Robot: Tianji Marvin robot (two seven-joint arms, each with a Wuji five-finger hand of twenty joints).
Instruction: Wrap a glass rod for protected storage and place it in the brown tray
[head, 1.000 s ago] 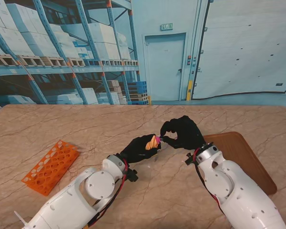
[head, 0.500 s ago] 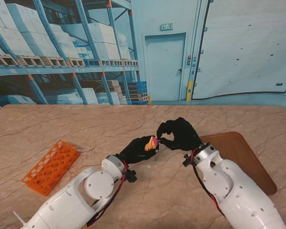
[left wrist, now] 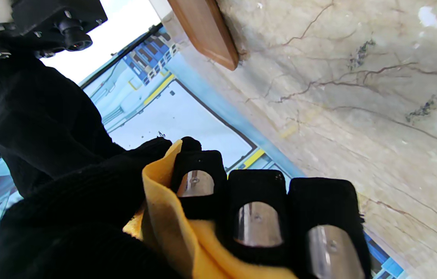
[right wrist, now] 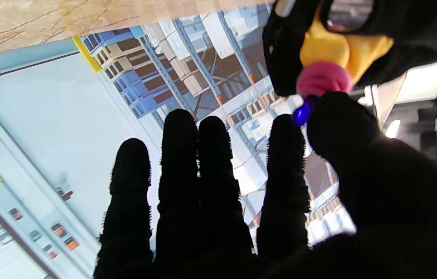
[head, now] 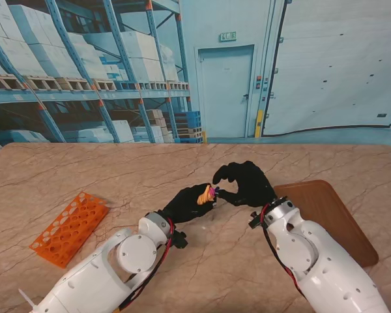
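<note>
Left hand (head: 190, 202): clenched around the yellow cloth (left wrist: 172, 228) bundling the glass rod (right wrist: 303, 112) (blue tip exposed).
Right hand (head: 242, 183): part open, only the thumb touching that tip.
Brown tray (head: 332, 215): right of both hands, unfilled; placement remains.

One orange rack (head: 70, 227), one brown tray (head: 329, 216), perhaps one wrapped rod (head: 209, 193).

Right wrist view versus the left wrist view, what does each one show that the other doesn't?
Only the right wrist view shows the pink piece and the blue tip sticking out of the yellow cloth, with the right hand touching that tip. Only the left wrist view shows the brown tray corner on the marble table. Both show the left hand shut on the cloth.
</note>
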